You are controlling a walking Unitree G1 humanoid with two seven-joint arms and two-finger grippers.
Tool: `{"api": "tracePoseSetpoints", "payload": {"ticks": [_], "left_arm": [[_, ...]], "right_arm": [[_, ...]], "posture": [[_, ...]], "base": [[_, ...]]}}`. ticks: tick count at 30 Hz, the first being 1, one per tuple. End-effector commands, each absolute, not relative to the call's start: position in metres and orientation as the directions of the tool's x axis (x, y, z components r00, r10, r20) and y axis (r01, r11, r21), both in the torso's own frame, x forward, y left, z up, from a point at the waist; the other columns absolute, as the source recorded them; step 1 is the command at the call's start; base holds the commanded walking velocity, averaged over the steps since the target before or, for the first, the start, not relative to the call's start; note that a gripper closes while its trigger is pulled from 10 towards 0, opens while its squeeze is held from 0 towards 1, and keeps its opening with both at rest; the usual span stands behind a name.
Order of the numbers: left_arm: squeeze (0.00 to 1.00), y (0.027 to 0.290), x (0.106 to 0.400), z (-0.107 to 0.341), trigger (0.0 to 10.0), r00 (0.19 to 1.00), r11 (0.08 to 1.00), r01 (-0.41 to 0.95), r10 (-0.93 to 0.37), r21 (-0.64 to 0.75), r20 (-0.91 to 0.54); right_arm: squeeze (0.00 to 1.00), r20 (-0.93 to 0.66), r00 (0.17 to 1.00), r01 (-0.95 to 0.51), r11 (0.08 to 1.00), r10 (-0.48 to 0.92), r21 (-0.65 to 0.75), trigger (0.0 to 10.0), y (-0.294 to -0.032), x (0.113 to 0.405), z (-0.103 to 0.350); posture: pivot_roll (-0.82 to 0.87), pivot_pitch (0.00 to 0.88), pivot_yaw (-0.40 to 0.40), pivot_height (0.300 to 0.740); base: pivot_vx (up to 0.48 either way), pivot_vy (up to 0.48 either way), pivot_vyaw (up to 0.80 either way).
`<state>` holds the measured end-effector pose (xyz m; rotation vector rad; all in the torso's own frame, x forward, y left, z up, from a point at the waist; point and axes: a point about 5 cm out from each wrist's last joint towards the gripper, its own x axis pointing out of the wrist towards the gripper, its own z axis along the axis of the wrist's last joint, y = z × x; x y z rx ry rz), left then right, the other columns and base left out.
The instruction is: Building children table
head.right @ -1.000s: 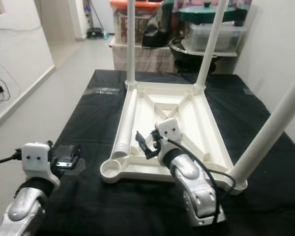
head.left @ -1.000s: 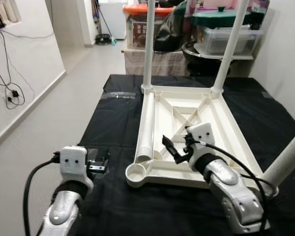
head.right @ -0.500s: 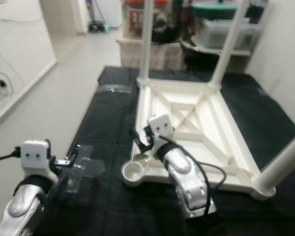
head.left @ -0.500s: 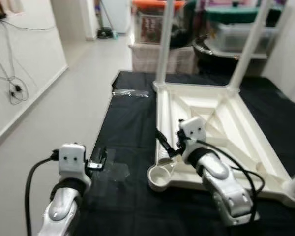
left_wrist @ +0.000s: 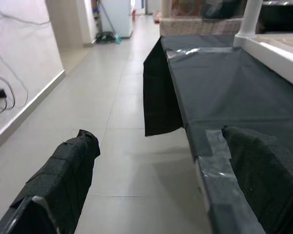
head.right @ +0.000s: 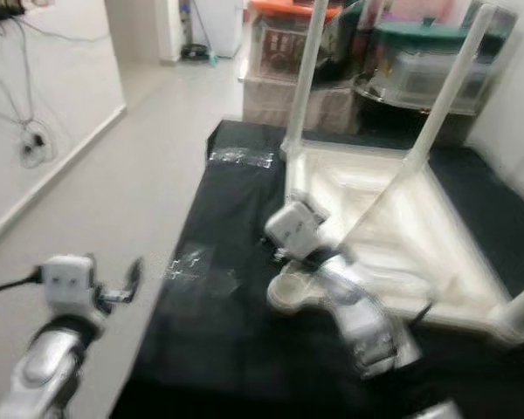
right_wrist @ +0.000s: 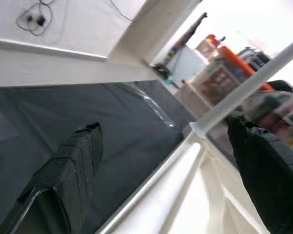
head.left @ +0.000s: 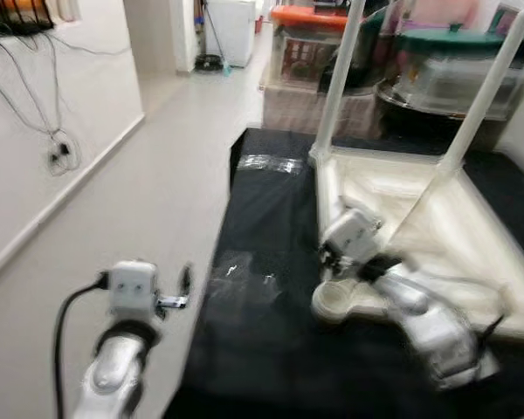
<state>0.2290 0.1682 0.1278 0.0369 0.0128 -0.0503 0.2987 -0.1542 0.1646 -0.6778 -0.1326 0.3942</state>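
A white plastic children's table (head.left: 472,253) lies upside down on a black cloth (head.left: 262,349). Two white legs (head.left: 336,87) (head.left: 480,96) stand upright in its far corners. A loose leg (head.left: 327,196) lies along its left rim. The near-left corner socket (head.left: 332,301) holds no leg. My right gripper (head.left: 326,259) hovers just above that corner, and in the right wrist view it (right_wrist: 165,126) is open, looking along the lying leg (right_wrist: 161,190). My left gripper (head.left: 179,292) is open and holds nothing, out past the cloth's left edge over the floor (left_wrist: 117,112).
Clear plastic scraps (head.left: 244,271) and a strip of tape (head.left: 266,163) lie on the cloth left of the table. Storage boxes with an orange lid (head.left: 310,17) and a green lid (head.left: 458,39) stand behind. A wall with hanging cables (head.left: 57,148) runs along the left.
The whole view has swung left and blurred, so the camera moved. Relative to the table, my right gripper has shifted left along the front rail to the empty corner socket.
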Motion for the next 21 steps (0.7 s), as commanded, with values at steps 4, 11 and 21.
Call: {"api": "tracePoseSetpoints", "payload": {"ticks": [4,11,21], "left_arm": [[0.0,0.167,0.231,0.123,10.0,0.998,0.997,0.06,-0.058,0.049,-0.037],[0.0,0.165,0.231,0.121,10.0,0.996,0.995,0.083,-0.08,0.055,-0.044],[0.0,0.163,0.233,0.122,10.0,0.996,0.997,0.081,-0.08,0.02,-0.04]], "right_arm": [[0.0,-0.052,0.913,-0.331,0.658,0.405,-0.676,10.0,-0.164,0.296,0.159],[0.0,-0.102,0.924,-0.332,0.638,0.369,-0.695,10.0,-0.178,0.298,0.152],[0.0,-0.075,0.927,-0.317,0.661,0.367,-0.681,10.0,-0.172,0.301,0.15]], "posture": [[0.11,0.0,-0.064,0.74],[0.1,0.0,-0.058,0.74],[0.11,0.0,-0.061,0.74]], "base": [[0.0,0.0,0.0],[0.0,0.0,0.0],[0.0,-0.213,0.0]]}}
